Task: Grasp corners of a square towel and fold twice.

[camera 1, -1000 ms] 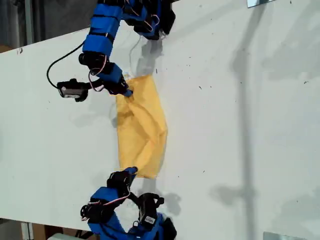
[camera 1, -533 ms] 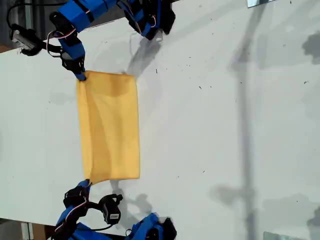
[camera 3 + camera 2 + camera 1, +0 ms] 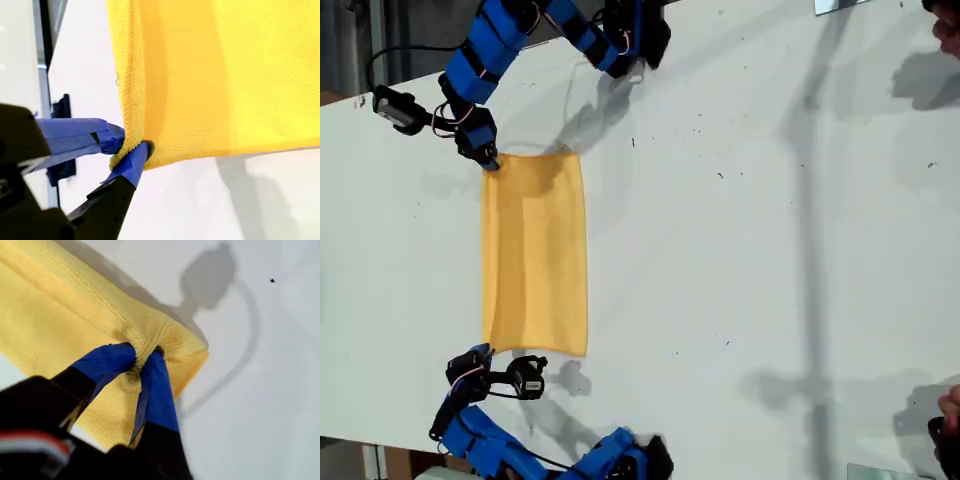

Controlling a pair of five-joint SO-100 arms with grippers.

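Note:
The yellow-orange towel [image 3: 535, 250] lies folded as a tall strip on the white table [image 3: 770, 250], toward the exterior view's left. My first gripper [image 3: 488, 160] is shut on the strip's upper left corner as the exterior view shows it. In the first wrist view its blue-taped fingers [image 3: 112, 362] pinch two layers of the towel [image 3: 50, 305] at the first gripper [image 3: 144, 352]. My second gripper [image 3: 483, 352] is shut on the lower left corner. In the second wrist view the second gripper [image 3: 134, 145] holds the towel [image 3: 225, 75] slightly off the table.
Both arm bases stand at the table's edges, one [image 3: 630, 30] at the exterior view's top, one [image 3: 620, 460] at its bottom. A person's hand [image 3: 945, 25] shows at the exterior view's upper right corner and another hand [image 3: 948, 425] at its lower right.
A second ago the towel was bunched mid-table. Both grippers pulled its corners toward the exterior view's left, spreading it into a flat strip. Hands have appeared at the right edge.

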